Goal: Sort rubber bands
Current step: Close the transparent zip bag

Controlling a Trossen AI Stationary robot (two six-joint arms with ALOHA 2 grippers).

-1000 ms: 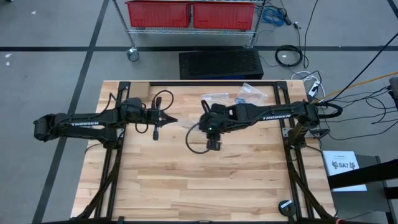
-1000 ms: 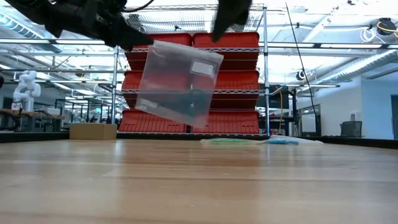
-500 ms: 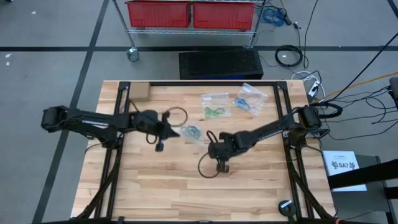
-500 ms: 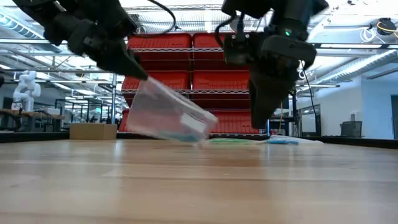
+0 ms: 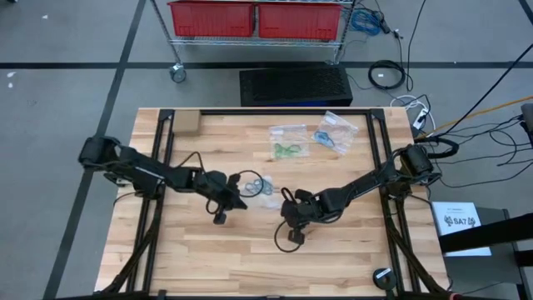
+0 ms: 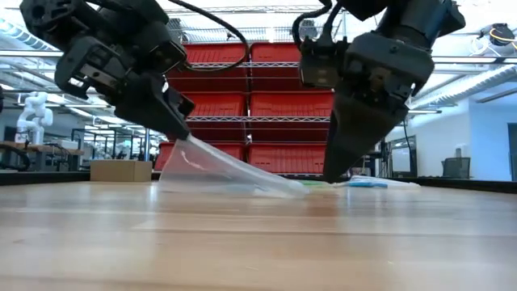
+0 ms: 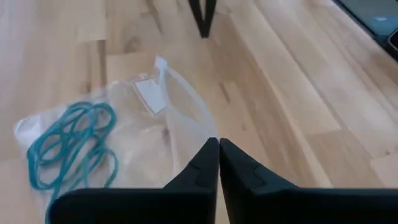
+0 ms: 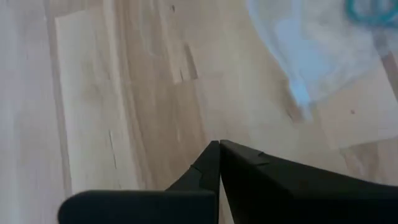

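Observation:
A clear plastic bag (image 5: 263, 185) with dark teal rubber bands (image 7: 71, 146) inside lies mid-table. My left gripper (image 5: 241, 201) is shut on its near edge. My right gripper (image 5: 287, 217) is shut with nothing between its fingers, just right of that bag and low over the wood (image 8: 219, 144). At the far side two more clear bags rest flat on the table: one with green rubber bands (image 5: 287, 150), one with blue rubber bands (image 5: 331, 133). My left gripper pinches the bag's edge (image 7: 200, 132) between its two fingertips, coming slanting down from the table's left. The held edge (image 6: 187, 139) is lifted off the wood. The film slopes down from it, and the bag's far end (image 6: 287, 189) lies on the table.
Bare wood fills the table's near half. A small cardboard box (image 5: 188, 123) sits at the far left corner. Black cable loops hang from both wrists (image 5: 290, 240). Beyond the table stands a wire rack with red bins (image 6: 266, 105).
My left gripper has gone down and toward the table's near edge with the bag. The bag hung in the air a second ago; now its far end lies on the wood with only the held edge raised. My right gripper has gone down and toward the near edge.

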